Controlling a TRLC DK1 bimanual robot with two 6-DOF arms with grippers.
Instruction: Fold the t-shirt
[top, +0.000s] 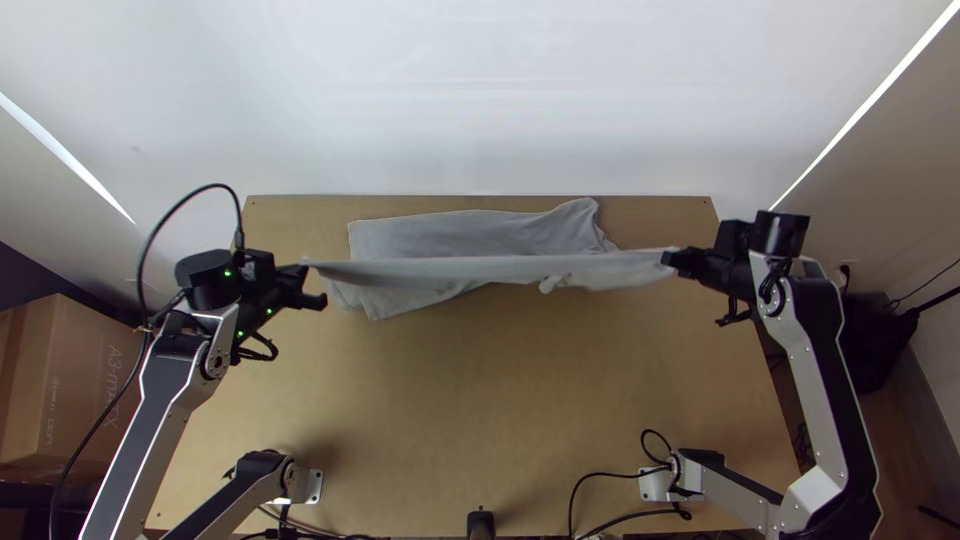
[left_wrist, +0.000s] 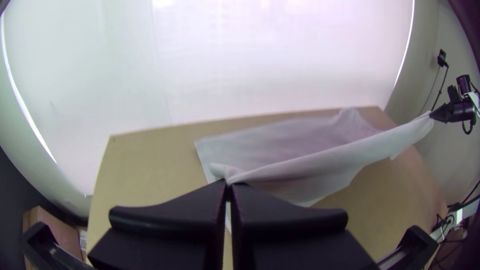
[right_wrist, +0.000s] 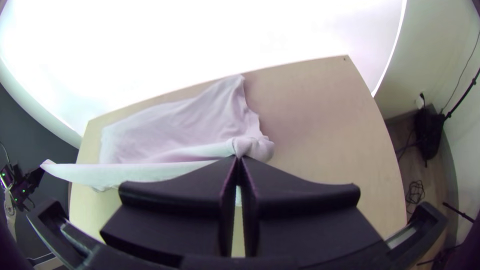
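item: one pale grey t-shirt (top: 460, 232), its lower part spread with creases on the table (top: 500, 400), near the far edge; the rest stretched in a narrow band above the table. left gripper (top: 308, 282): over the table's left side, jaws clenched on one end. right gripper (top: 670, 259): over the table's right side, jaws clenched on the other.

One t-shirt (top: 450, 236). One worktop (top: 480, 400). Two arms: one left arm (top: 160, 405), one right arm (top: 825, 370). Two tools: one left tool (top: 306, 280), one right tool (top: 668, 259). Four black fingers (left_wrist: 170, 215), two to each tool. Two metal base plates (top: 313, 487), one near each near corner of the worktop. One cardboard box (top: 85, 380) beyond the left edge. Several cables (top: 95, 430), too tangled to count.
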